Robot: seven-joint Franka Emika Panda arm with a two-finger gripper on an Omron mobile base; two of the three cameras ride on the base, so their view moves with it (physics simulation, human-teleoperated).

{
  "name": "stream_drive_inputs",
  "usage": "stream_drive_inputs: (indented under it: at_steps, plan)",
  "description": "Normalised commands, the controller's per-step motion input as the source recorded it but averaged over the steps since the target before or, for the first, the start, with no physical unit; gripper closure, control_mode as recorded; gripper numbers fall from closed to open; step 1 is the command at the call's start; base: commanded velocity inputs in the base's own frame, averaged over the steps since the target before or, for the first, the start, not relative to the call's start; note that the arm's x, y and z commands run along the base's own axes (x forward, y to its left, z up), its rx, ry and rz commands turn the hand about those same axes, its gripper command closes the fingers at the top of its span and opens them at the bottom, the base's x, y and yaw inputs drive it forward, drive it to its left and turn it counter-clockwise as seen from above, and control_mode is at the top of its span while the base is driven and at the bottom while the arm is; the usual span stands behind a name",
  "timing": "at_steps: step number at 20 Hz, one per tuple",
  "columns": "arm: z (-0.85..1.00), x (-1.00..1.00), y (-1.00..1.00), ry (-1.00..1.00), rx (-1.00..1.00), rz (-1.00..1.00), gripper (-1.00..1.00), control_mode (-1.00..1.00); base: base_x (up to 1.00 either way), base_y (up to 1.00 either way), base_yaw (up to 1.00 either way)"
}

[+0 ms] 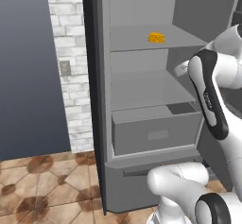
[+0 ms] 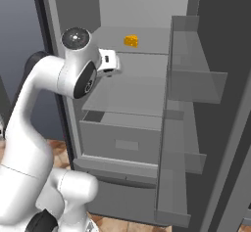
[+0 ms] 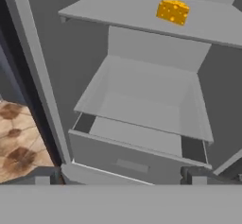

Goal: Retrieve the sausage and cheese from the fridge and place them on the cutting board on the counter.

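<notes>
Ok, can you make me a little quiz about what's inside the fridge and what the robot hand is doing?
1. True or false: the fridge door is shut.
2. Which food sits on the upper shelf? A) a red apple B) the cheese C) a green bottle
3. Fill in: the gripper is ____ and holds nothing.

Key:
1. False. The door stands open, and you can see the shelves and the drawer inside.
2. B. The yellow-orange cheese lies alone on that shelf.
3. Open. It hangs in front of the shelves, apart from the cheese.
</notes>
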Motion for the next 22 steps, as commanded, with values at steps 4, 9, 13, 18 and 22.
stream_drive_inputs:
  at_steps: [4, 9, 13, 18, 22]
  plan:
    - [0.39, 0.35, -0.17, 0.0, -0.08, 0.07, -1.0, -1.0, 0.0, 0.0, 0.0]
    - [0.24, 0.49, -0.15, 0.0, 0.0, 0.0, -1.0, -1.0, 0.0, 0.0, 0.0]
    - [0.09, 0.54, -0.08, 0.0, 0.04, 0.0, -1.0, -1.0, 0.0, 0.0, 0.0]
    - [-0.13, 0.33, -0.06, 0.0, 0.16, -0.05, -1.0, -1.0, 0.0, 0.0, 0.0]
    - [-0.03, 0.43, -0.09, -0.02, 0.14, -0.08, -1.0, -1.0, 0.0, 0.0, 0.0]
